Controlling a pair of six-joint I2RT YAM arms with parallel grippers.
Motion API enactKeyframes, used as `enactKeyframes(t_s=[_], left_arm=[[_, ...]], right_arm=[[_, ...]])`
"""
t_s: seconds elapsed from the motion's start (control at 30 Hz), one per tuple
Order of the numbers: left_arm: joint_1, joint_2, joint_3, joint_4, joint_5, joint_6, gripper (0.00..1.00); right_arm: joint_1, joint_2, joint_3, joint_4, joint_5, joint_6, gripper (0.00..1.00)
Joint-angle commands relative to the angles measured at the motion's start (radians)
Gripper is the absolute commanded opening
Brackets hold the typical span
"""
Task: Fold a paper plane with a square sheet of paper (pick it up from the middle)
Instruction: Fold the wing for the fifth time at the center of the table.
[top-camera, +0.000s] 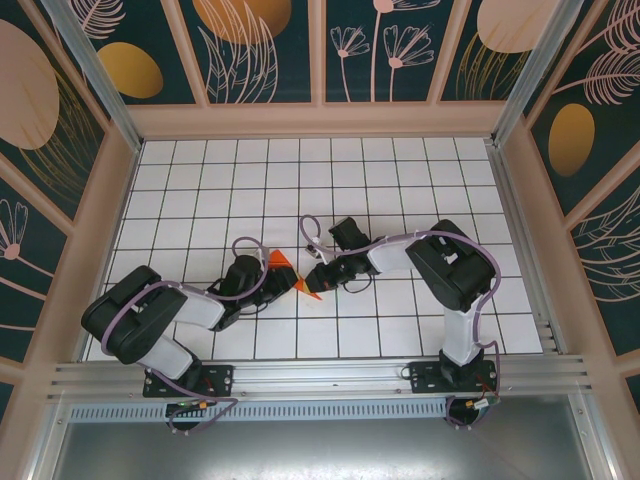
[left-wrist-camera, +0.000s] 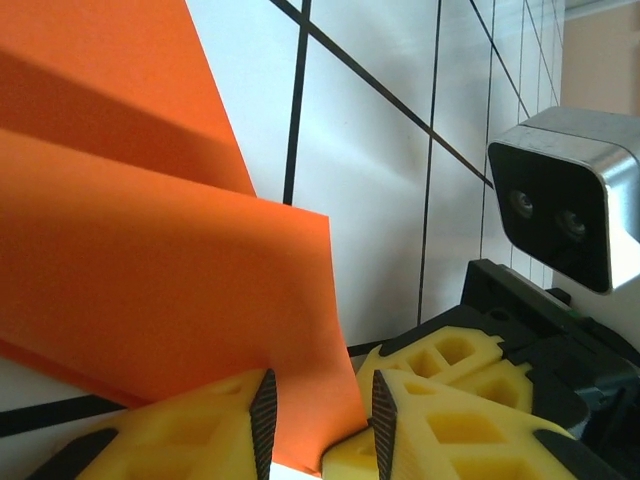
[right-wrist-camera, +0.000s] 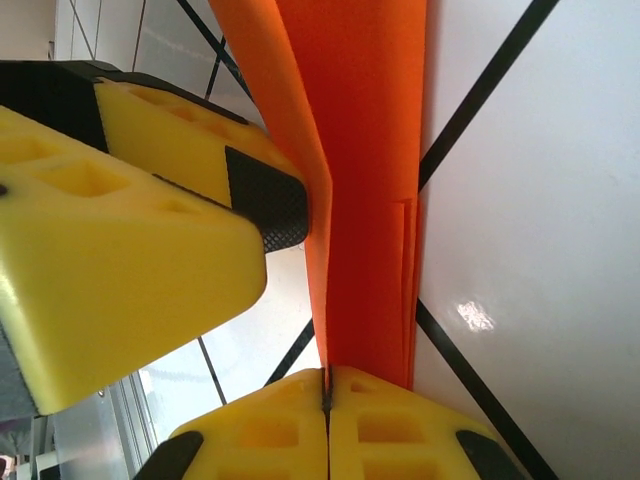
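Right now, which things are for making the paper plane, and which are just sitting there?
For the job: orange paper; left gripper; right gripper, pinching the paper.
Just there: white grid table; flowery wall panels; metal rail.

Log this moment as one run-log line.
folded orange paper: creased, between both grippers | right gripper: shut on its edge | left gripper: jaws apart around a corner

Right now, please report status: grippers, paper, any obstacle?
Right gripper shut on folded orange paper. Left gripper open, straddling its corner. Both crowded close together.
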Motion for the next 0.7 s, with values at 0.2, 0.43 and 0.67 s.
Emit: enactKeyframes(t_s=[0.2, 0.43, 0.67], left_arm=[[-0.004, 0.046, 0.042, -0.174, -0.064, -0.036, 0.34], [-0.004, 0.061, 0.053, -0.222, -0.072, -0.047, 0.34], [-0.003, 0.068, 0.058, -0.227, -0.07, -0.047, 0.34]], right_arm=[[0.003, -0.047, -0.012, -0.094, 0.044, -0.076, 0.16], [-0.002, -0.05, -0.041, -0.104, 0.051, -0.085, 0.13], [0.002, -0.036, -0.035, -0.121, 0.099, -0.071, 0.1]])
